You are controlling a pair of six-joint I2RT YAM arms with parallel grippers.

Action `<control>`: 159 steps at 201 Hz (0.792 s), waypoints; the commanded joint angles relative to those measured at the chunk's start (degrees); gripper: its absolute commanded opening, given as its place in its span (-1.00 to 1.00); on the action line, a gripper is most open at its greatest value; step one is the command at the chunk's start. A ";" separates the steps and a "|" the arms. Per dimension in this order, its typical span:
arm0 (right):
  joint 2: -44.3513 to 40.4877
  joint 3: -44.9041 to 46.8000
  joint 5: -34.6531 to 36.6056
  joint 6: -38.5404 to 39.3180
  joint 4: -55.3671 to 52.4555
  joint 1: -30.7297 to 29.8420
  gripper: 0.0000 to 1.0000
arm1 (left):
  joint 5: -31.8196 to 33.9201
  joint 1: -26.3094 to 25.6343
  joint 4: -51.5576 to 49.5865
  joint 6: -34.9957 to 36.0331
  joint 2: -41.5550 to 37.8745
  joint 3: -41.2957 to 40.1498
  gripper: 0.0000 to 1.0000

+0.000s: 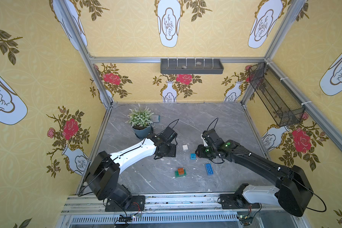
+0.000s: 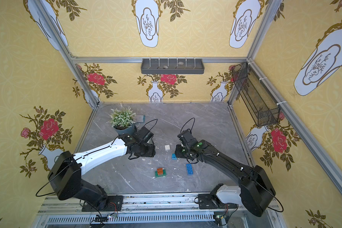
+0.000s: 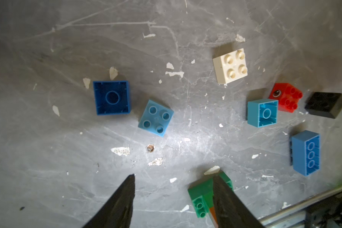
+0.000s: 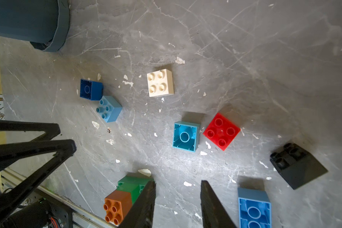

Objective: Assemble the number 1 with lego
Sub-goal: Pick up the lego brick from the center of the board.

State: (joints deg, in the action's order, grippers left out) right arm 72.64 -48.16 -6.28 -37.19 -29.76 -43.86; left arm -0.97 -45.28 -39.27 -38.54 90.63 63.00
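Okay, left fingers (image 3: 118, 203) stood wide apart, empty, near the green brick (image 3: 200, 192) with the orange-brown brick (image 4: 117, 207) stacked on it. Right fingers (image 4: 142, 207) stood partly apart, also empty. White brick (image 3: 230, 66), red brick (image 4: 221, 131), black brick (image 4: 300, 169) and long blue brick (image 3: 306, 153) lay separate on the bench (image 1: 215, 118).

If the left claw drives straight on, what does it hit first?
Probably bare grey marbled tabletop ahead of the left claw; the light blue studded square brick lies nearest that line; depth is unclear.

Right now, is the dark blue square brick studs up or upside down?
Upside down: the dark blue brick shows its hollow underside.
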 commanded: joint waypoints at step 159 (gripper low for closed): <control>3.94 -0.01 -4.18 0.30 2.41 1.74 -0.15 | -1.55 3.53 -5.68 21.59 18.81 12.09 0.07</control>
State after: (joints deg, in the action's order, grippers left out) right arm 76.31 -47.72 -9.96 -37.43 -28.49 -42.13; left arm -1.41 -41.91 -44.75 -18.83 108.77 75.68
